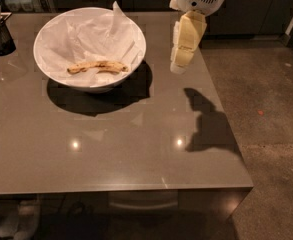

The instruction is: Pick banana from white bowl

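1 banana (97, 66) in white bowl (38, 54), gripper (178, 65) beside (aloft)

The banana (97, 66), slim, slightly curved, yellow with brown blotches, lies flat on crumpled white paper inside the white bowl (51, 26), just forward of the bowl's middle, its length running left to right. The bowl, wide and round with sloping sides, stands upright on the bench (111, 149). The pincer (178, 68) hangs right of the bowl, apart from it.
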Robot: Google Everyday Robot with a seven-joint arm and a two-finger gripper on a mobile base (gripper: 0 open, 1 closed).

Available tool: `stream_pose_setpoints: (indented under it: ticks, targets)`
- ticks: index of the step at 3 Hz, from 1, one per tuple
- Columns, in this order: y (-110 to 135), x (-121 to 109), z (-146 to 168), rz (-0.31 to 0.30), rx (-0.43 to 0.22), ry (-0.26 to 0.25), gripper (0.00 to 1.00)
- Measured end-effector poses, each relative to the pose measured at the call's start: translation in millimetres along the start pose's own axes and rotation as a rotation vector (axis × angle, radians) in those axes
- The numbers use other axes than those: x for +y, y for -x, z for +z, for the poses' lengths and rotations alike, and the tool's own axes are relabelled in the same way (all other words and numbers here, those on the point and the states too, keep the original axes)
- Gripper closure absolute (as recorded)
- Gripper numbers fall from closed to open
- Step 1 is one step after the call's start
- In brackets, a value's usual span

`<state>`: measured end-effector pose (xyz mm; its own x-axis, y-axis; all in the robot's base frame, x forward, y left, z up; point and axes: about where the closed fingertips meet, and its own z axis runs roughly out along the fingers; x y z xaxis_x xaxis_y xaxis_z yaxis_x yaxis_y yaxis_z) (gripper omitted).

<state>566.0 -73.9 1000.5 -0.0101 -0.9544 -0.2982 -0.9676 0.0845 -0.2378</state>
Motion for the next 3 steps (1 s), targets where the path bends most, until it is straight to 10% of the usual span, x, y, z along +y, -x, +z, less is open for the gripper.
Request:
stream_pose_setpoints:
  ticks: [3]
  targets:
    - [58.2,-36.3,25.6,-0.118,0.006,0.001,0.0]
